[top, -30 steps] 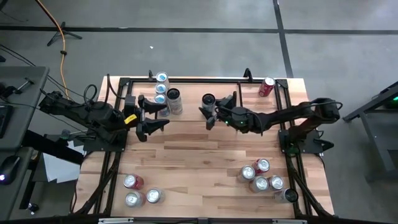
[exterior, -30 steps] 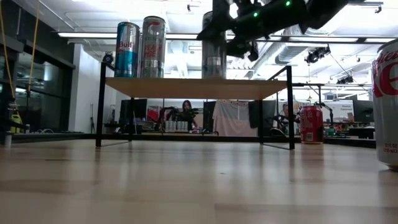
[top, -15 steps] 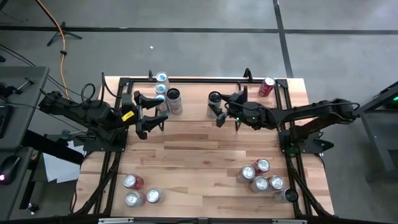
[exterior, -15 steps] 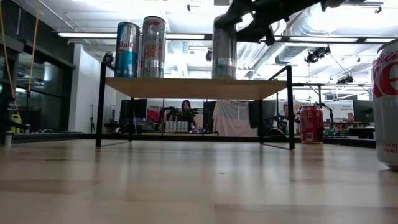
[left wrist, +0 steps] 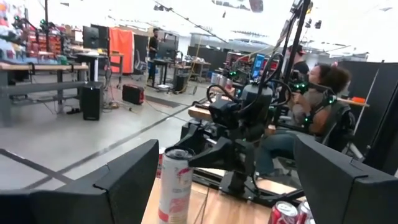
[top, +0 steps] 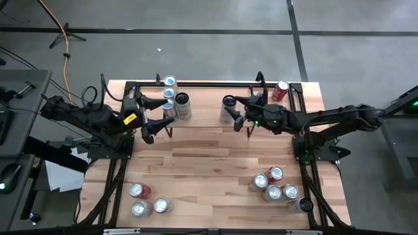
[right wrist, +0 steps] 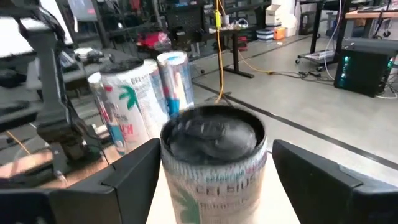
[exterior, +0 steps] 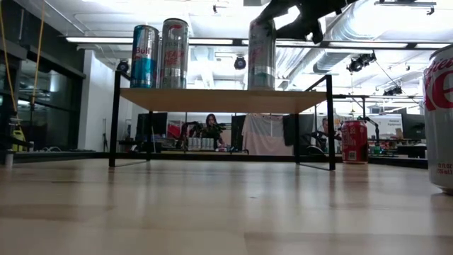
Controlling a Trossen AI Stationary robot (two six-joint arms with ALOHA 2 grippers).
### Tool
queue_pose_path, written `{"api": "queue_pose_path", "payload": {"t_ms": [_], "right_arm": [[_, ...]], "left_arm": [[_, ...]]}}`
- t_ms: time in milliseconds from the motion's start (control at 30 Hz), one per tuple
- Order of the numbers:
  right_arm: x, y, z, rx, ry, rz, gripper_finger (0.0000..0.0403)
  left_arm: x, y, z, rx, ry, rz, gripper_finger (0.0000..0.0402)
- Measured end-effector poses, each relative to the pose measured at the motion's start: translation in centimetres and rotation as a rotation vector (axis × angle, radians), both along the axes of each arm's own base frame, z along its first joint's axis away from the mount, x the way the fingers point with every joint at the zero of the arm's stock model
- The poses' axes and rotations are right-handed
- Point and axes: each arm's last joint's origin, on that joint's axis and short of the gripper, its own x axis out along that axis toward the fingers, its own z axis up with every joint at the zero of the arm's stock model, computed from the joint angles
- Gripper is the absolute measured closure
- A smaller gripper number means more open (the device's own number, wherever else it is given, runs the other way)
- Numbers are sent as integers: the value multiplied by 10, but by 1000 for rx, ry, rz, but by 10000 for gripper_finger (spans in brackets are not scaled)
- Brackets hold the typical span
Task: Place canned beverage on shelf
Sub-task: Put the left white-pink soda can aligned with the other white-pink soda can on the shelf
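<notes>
The right tool (top: 236, 115) has carried the silver can (top: 228, 109) a little to the right along the shelf's wooden top. In the low view the can now stands upright on the plank, right of the four cans near the shelf's left end. The fingers still flank it, spread and not clearly squeezing, so placing looks nearly done. The left tool (top: 159, 118) waits open at the shelf's left end.

Between the black fingers of the right gripper (right wrist: 211, 180) stands a white can (right wrist: 213, 158) with a dark top and green print. Beyond it are a white can with green palm and red lettering (right wrist: 121, 102) and a blue-and-silver can (right wrist: 175, 78). The shelf (exterior: 223, 100) is pale wood on black legs; the worktop (top: 209, 163) is striped light wood.
</notes>
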Motion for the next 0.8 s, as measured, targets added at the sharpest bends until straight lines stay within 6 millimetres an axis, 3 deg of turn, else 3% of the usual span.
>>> {"api": "queue_pose_path", "payload": {"t_ms": [333,533,667,800], "right_arm": [[-10,2,13,33,-76,41,109],[-29,-1,30,10,-134,-21,109],[-43,0,37,46,-156,-11,110],[-53,9,28,178,-89,52,128]], "left_arm": [[-15,12,8,59,-22,62,92],[-25,19,7,89,8,91,92],[-28,25,3,97,45,41,92],[-24,30,-3,115,41,-56,92]]}}
